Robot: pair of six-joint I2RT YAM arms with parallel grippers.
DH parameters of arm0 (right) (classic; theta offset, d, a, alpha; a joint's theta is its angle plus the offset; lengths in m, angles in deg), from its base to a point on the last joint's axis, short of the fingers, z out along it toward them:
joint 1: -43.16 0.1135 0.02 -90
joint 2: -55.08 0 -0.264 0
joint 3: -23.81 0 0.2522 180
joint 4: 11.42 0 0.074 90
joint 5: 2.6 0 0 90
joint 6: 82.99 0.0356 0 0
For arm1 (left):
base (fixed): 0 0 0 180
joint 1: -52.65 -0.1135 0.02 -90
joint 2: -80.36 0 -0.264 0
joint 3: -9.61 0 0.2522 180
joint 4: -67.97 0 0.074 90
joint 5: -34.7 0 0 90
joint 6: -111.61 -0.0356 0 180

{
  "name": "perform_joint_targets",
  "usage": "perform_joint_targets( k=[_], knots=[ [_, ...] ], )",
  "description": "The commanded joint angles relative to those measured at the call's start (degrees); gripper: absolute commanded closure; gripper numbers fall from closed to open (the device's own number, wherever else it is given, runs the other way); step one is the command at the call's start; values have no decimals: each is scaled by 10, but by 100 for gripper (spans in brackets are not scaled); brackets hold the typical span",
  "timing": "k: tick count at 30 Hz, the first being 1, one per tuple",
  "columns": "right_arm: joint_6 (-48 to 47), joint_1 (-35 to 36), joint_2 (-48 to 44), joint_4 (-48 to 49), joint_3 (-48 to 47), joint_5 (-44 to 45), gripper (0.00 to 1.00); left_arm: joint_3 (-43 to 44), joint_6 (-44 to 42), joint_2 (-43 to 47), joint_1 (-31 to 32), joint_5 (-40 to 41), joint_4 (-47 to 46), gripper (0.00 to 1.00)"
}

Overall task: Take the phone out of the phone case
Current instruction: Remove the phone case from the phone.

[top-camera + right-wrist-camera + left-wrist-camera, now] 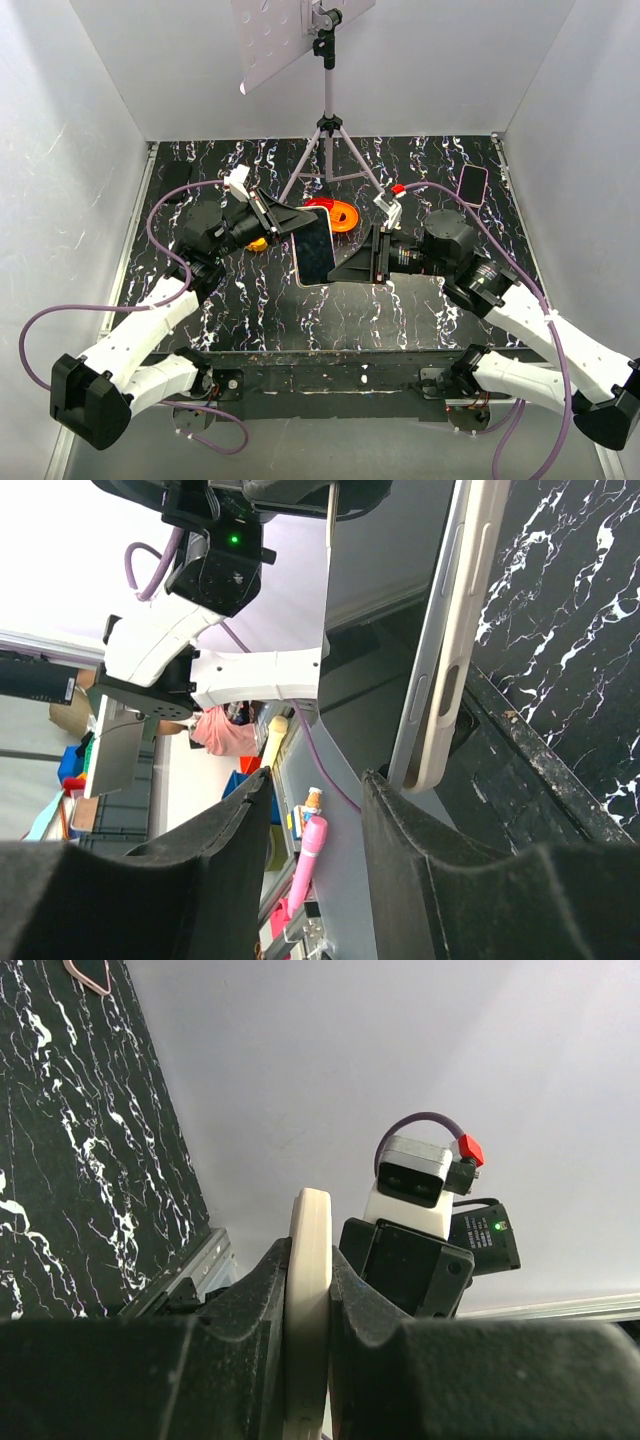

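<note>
The phone in its cream case (315, 245) is held on edge above the middle of the table. My left gripper (290, 225) is shut on it from the left; in the left wrist view both fingers press the cream case edge (307, 1260). My right gripper (345, 268) is open just right of the phone's lower end. In the right wrist view the case (450, 660) with the grey phone edge inside stands beyond the right finger (420, 850), close to its tip and outside the gap. The left finger (220, 850) is apart from it.
A second phone in a pink case (472, 183) lies at the back right of the table. An orange tape roll (340, 213) and a tripod (327, 130) stand behind the held phone. A dark flat object (178, 175) lies at the back left.
</note>
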Motion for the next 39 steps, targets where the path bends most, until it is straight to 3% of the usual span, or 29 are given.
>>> perform_joint_targets(
  k=[1, 8, 14, 20, 28, 39],
  knots=[
    [-20, -2, 2, -6, -10, 1, 52, 14, 23, 9, 0, -22, -47, 100],
    [-71, -2, -22, -101, -35, 55, 52, 11, 19, 6, 0, -27, -47, 100],
    [-68, -3, -6, -88, -44, 41, 52, 5, 39, -8, 0, -38, -78, 100],
    [-41, -2, 12, -17, -38, -7, 62, 0, 45, -10, 1, -40, -83, 100],
    [-69, -2, -34, -74, -28, 50, 51, 9, 17, 1, 1, -32, -43, 100],
    [-49, -2, 0, -16, -23, 8, 58, 12, 31, -12, 1, -40, -62, 100]
  ],
)
